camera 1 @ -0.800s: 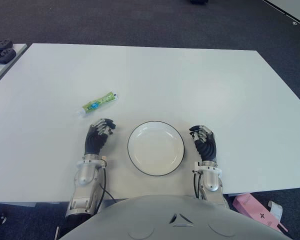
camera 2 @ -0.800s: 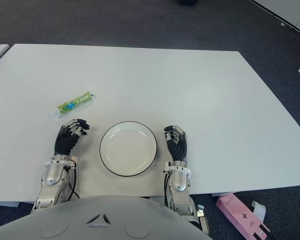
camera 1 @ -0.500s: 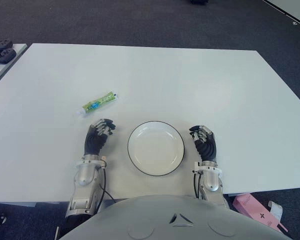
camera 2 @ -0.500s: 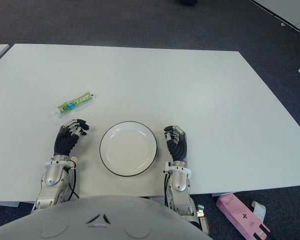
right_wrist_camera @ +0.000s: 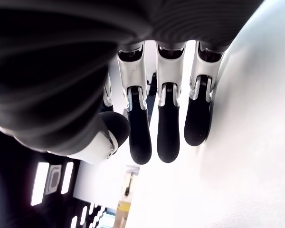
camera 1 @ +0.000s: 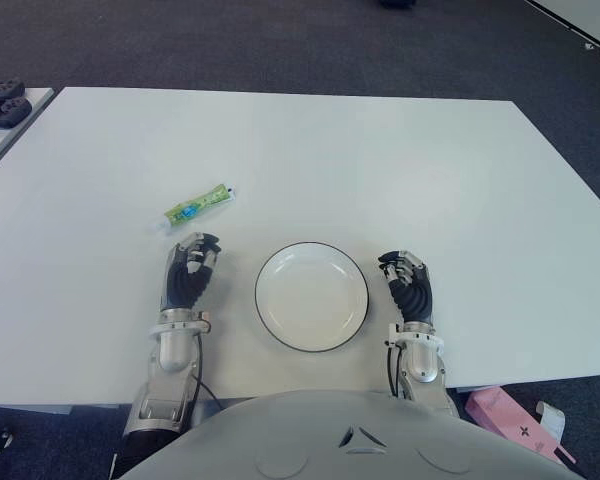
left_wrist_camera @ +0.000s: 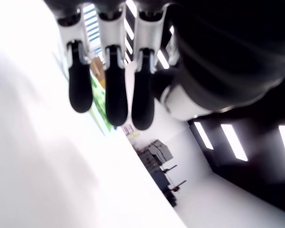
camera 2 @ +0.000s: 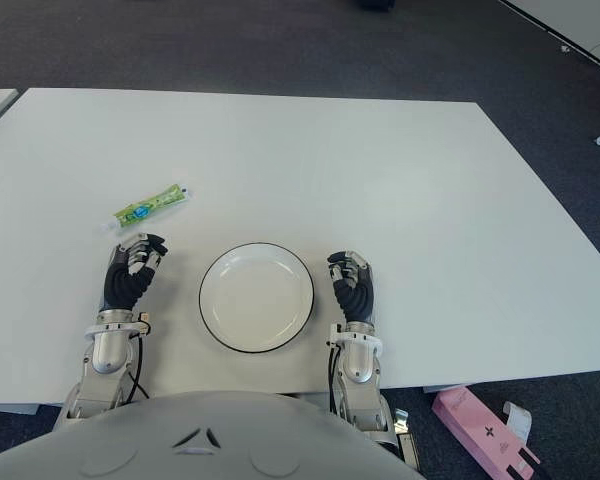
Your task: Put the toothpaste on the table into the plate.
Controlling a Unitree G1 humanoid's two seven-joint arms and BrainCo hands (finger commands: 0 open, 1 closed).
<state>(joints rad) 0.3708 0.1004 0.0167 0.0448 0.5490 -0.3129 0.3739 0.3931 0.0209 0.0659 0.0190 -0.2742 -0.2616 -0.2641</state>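
A green toothpaste tube [camera 1: 197, 206] lies on the white table [camera 1: 380, 170], left of centre. A white plate [camera 1: 311, 296] with a dark rim sits near the front edge, with nothing on it. My left hand [camera 1: 189, 273] is just left of the plate and a little nearer me than the tube, fingers loosely curled and holding nothing. In the left wrist view a strip of the green tube [left_wrist_camera: 98, 93] shows beyond the fingertips [left_wrist_camera: 116, 100]. My right hand [camera 1: 407, 282] stays beside the plate on its right, fingers relaxed and holding nothing.
Dark controllers [camera 1: 2, 100] lie on a second table at the far left. A pink box [camera 1: 507, 417] sits on the dark carpet beyond the table's front right corner. Wide bare tabletop stretches behind and to the right of the plate.
My left hand has shifted slightly left and turned to point more directly at the tube. The tube, the plate and my right hand have not moved.
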